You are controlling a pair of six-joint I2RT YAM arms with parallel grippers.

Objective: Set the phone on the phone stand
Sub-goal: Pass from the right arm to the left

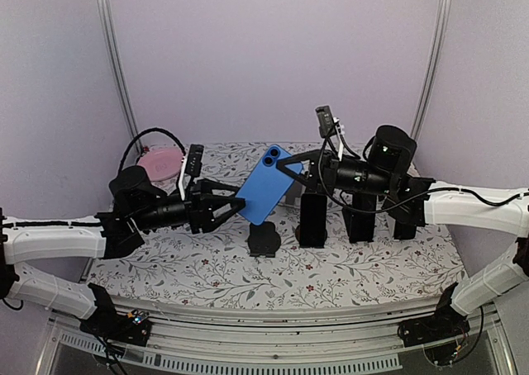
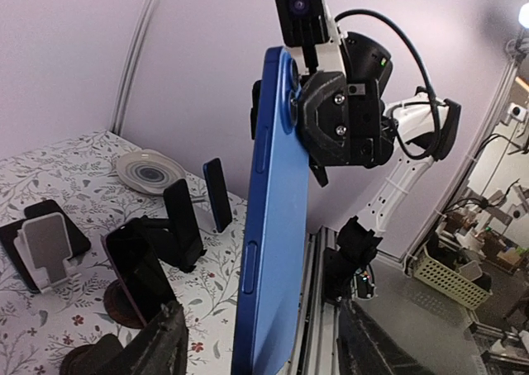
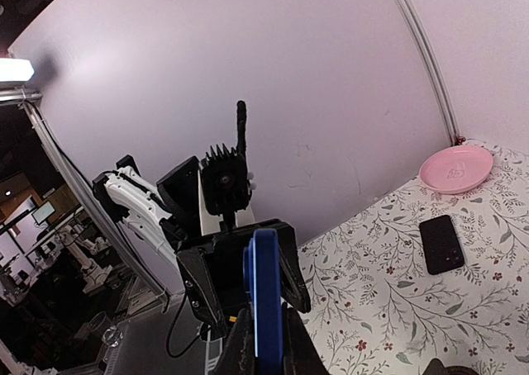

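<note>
A blue phone (image 1: pixel 265 184) hangs tilted in mid-air above the table's middle. My right gripper (image 1: pixel 291 168) is shut on its upper right corner; in the right wrist view its fingers (image 3: pixel 241 346) press both faces of the phone (image 3: pixel 266 292). My left gripper (image 1: pixel 228 206) is open at the phone's lower left end. In the left wrist view the phone (image 2: pixel 273 226) stands edge-on between the spread fingers (image 2: pixel 165 342) with a gap on each side. A black phone stand (image 1: pixel 264 239) with a round base stands right below the phone.
More black stands (image 1: pixel 312 218) (image 1: pixel 360 218) line the table's right middle. A pink plate (image 1: pixel 159 160) lies at the back left. A black phone (image 3: pixel 440 243) lies flat on the floral cloth. A white stand (image 2: pixel 45 243) and a striped plate (image 2: pixel 149 170) show in the left wrist view.
</note>
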